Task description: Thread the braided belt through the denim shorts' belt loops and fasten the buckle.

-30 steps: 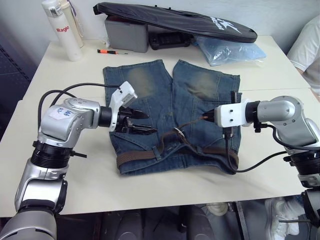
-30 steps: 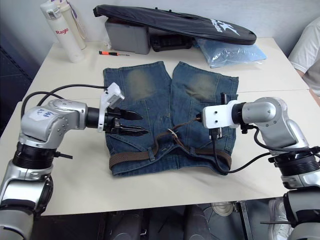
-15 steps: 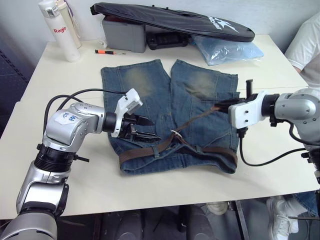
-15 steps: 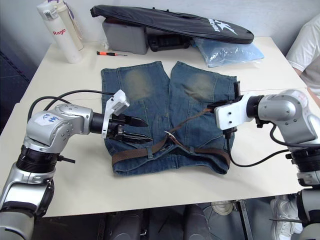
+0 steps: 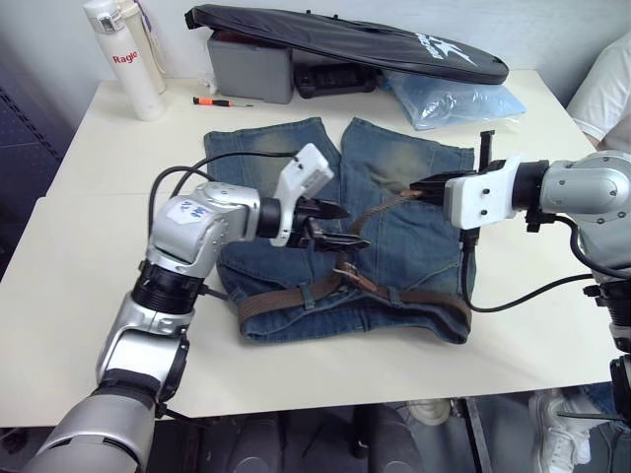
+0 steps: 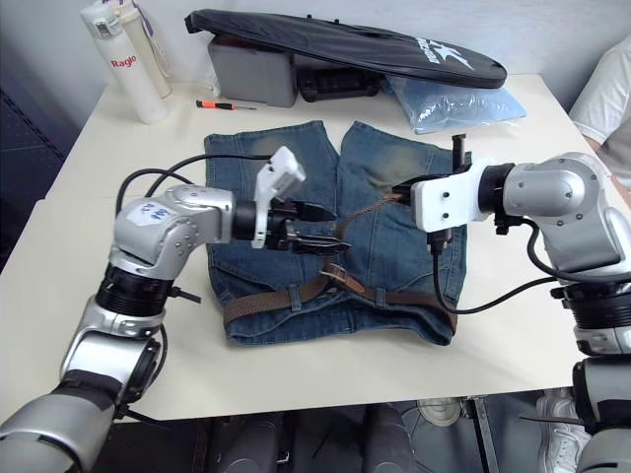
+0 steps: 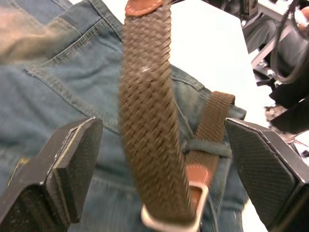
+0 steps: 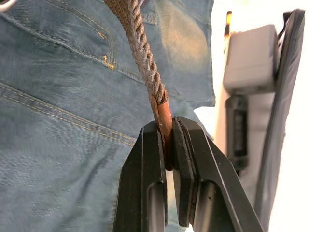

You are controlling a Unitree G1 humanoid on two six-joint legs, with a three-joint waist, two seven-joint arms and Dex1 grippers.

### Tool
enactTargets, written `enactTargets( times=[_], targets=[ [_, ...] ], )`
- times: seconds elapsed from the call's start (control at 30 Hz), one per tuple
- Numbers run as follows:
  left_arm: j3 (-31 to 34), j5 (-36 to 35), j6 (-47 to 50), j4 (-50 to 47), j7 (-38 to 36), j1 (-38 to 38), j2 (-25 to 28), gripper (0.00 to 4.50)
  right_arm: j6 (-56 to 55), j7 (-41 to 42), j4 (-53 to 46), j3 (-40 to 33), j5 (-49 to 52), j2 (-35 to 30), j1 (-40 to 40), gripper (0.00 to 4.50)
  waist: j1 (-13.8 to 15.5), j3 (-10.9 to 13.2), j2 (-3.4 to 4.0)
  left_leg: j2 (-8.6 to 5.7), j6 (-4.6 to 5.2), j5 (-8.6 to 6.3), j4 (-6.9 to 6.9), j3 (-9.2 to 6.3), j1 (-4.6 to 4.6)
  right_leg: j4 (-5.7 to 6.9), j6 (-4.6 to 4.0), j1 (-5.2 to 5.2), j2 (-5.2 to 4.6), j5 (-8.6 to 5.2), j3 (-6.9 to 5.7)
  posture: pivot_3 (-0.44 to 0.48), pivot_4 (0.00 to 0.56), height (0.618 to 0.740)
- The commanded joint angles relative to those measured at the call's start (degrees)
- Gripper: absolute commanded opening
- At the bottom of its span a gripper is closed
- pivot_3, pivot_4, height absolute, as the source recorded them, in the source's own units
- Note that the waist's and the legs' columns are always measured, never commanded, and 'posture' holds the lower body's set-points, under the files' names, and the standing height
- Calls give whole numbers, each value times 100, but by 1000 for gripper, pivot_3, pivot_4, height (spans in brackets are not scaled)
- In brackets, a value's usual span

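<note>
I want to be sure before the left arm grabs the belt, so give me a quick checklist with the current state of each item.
1. Right claw shut on the braided belt's leather tip: ok.
2. Left claw open, belt between its fingers: ok.
3. Belt tip passed through the buckle: ok.
4. Belt runs through the belt loops of the denim shorts: ok in front, far side cannot tell.
5. Prong seated in the weave: cannot tell.

Robot test lab or workroom, not home; plain cream tables pushed together against bare white wall; grey equipment case under long black bag; orange-handled screwdriver; white Ragle flask; seated person at table edge
</note>
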Motion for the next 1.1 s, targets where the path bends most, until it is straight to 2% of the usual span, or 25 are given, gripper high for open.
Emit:
enactTargets(
  times=[0.03,0.13,0.27,0.37,0.63,0.87,0.97,1.1],
  targets=[
    [-195,313,-63,-190,333,-237,-131,4439,342,8,-242,-144,-24,-47,-52,0,2,0,0,0,0,0,0,0,0,0,0,0,0,0,0,0,150,740],
    [-495,669,-206,-265,415,-256,34,4439,548,14,-283,-170,-70,-83,-2,0,1,0,0,0,0,0,0,1,1,1,0,0,0,0,0,0,150,740],
    [-396,777,-307,-241,523,-256,21,4439,706,-8,-308,-192,-167,-134,66,0,-6,0,0,0,0,0,-2,2,1,0,0,-2,0,0,0,0,150,740],
    [-420,775,-364,-217,455,-256,-38,3759,768,4,-333,-187,-185,-121,97,0,-2,0,1,0,0,0,-2,2,0,0,0,-1,0,0,0,0,150,740],
    [-275,646,-260,-89,428,-314,-426,193,853,90,-456,-121,-147,-34,162,0,7,0,1,0,0,0,1,2,0,0,1,0,0,1,0,0,150,740],
    [-118,589,-81,-62,450,-256,-480,88,1025,142,-636,-140,-49,1,253,0,1,0,1,0,0,0,1,2,0,0,1,0,0,1,0,0,150,740],
    [36,468,152,-112,467,-220,-529,88,1447,278,-828,-276,377,104,299,0,9,0,0,0,0,0,1,2,0,0,1,0,0,1,0,0,150,740],
    [552,106,766,-162,646,-130,-716,0,2324,685,-1260,-498,1036,-17,483,1709,14,0,0,0,0,0,1,1,0,0,1,0,0,1,0,0,150,740]
  ],
)
